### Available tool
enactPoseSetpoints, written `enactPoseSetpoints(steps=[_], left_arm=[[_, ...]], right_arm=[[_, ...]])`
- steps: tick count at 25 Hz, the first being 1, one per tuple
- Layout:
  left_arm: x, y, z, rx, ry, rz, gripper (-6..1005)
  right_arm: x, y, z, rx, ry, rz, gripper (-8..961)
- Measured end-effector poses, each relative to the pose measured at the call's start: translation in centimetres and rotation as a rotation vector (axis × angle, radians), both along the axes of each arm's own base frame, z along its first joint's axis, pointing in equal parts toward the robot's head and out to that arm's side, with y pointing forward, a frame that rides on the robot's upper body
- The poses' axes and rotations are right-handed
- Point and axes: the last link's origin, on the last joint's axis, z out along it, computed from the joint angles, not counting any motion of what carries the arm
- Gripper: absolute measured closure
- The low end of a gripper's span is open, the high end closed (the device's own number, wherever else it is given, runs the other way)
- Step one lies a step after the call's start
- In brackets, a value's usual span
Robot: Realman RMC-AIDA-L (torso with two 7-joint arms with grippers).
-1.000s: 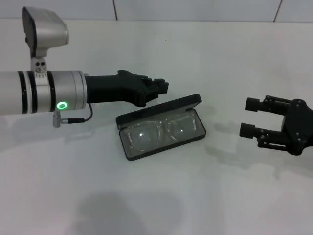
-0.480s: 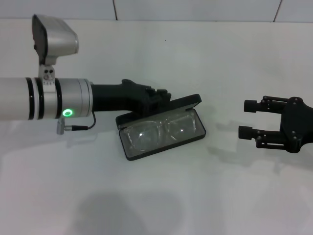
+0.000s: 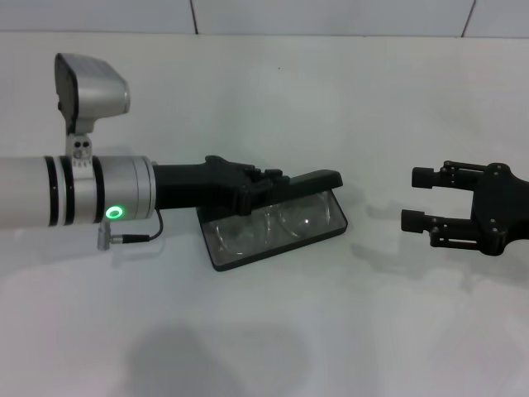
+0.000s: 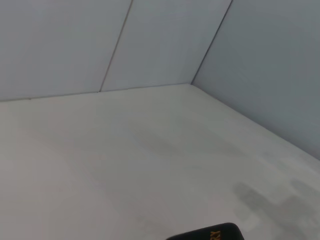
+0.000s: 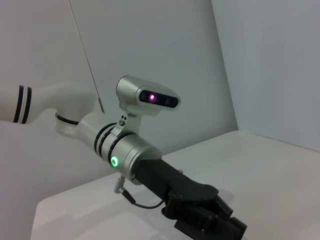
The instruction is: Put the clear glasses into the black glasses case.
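The black glasses case (image 3: 248, 255) lies at the middle of the white table with its hinged lid (image 3: 318, 179) tipped down to about half closed. The clear glasses (image 3: 285, 222) lie inside the case, visible through the gap under the lid. My left gripper (image 3: 269, 182) is shut and rests on the lid's top edge from the left. In the left wrist view, only a corner of the lid (image 4: 210, 234) with orange lettering shows. The right wrist view looks across at the left gripper (image 5: 220, 220). Off to the right, my right gripper (image 3: 417, 198) hangs open, well apart from the case.
A white table (image 3: 264, 331) stretches under both arms, with a tiled wall (image 3: 331, 16) along the back. The left arm's silver forearm (image 3: 74, 194) with a green light reaches in from the left edge.
The left gripper has dropped and pushed the lid from wide open to about half closed. The right gripper has hardly moved.
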Motion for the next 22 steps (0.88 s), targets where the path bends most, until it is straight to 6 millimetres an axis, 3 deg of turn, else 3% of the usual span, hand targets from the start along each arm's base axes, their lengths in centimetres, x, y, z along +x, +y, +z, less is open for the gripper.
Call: enactPoseSetpoints(steps=[8,13,22], left_arm=[[-1.7,-1.4,-0.5,0.000,-0.007,0.040,886],[-1.8,-1.7,-0.3,0.006,-0.034,0.049,889],[2.8,-3.1,5.4,0.070,-0.264,-0.246,879]], right_arm=[[0.3,0.1,-0.1,0.004,0.000,-0.017,246],[0.3,0.1,-0.1,0.008,0.002,-0.019,246],[0.0,0.2,0.1,0.015,0.003,-0.005,246]])
